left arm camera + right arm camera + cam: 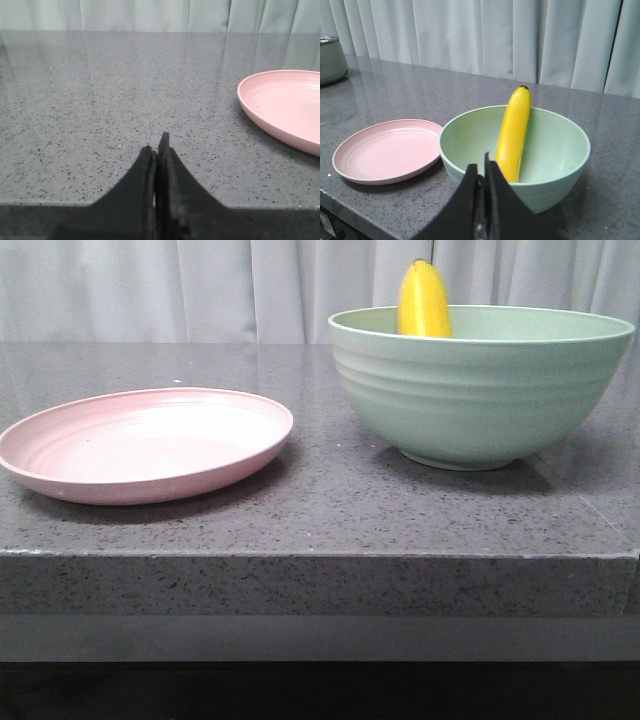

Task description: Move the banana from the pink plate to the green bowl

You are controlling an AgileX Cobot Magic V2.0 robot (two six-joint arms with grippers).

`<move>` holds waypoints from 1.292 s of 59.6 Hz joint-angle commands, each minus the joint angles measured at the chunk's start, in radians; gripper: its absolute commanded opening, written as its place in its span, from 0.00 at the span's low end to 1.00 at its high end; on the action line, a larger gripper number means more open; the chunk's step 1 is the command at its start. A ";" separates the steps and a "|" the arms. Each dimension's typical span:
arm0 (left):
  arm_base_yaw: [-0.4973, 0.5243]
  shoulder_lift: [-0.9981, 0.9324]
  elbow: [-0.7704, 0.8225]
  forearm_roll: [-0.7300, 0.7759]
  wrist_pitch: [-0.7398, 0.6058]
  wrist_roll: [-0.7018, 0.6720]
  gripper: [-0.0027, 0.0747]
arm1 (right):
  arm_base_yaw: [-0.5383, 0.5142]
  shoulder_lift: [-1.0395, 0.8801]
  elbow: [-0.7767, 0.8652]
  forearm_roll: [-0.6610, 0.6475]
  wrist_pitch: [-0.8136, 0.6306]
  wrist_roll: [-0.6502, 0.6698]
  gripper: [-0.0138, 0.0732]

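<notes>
Leaning banana in green bowl — pink plate bare.

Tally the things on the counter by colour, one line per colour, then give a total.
Pink: 1, the plate
Green: 1, the bowl
Yellow: 1, the banana, standing in the bowl
Total: 3

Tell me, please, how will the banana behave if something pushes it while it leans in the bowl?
The banana leans steeply against the wall of the green bowl, tip above the rim, so a push probably slides or topples it inside. Its skin looks smooth, likely slippery. It seems stiff, holding its curve unsupported.
</notes>
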State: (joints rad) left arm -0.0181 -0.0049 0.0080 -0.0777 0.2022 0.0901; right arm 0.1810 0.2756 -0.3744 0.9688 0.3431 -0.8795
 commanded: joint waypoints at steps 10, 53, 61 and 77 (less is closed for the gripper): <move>0.001 -0.018 0.003 -0.002 -0.089 -0.011 0.01 | -0.005 0.009 -0.023 0.023 -0.041 -0.010 0.04; 0.001 -0.018 0.003 -0.002 -0.089 -0.011 0.01 | -0.005 -0.017 0.189 -0.620 -0.449 0.669 0.04; 0.001 -0.018 0.003 -0.002 -0.089 -0.011 0.01 | -0.008 -0.054 0.286 -0.786 -0.542 0.817 0.04; 0.001 -0.018 0.003 -0.002 -0.089 -0.011 0.01 | -0.122 -0.211 0.403 -0.786 -0.469 0.880 0.04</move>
State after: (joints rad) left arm -0.0181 -0.0049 0.0080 -0.0777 0.2022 0.0901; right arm 0.0958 0.0969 0.0252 0.2029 -0.0756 -0.0209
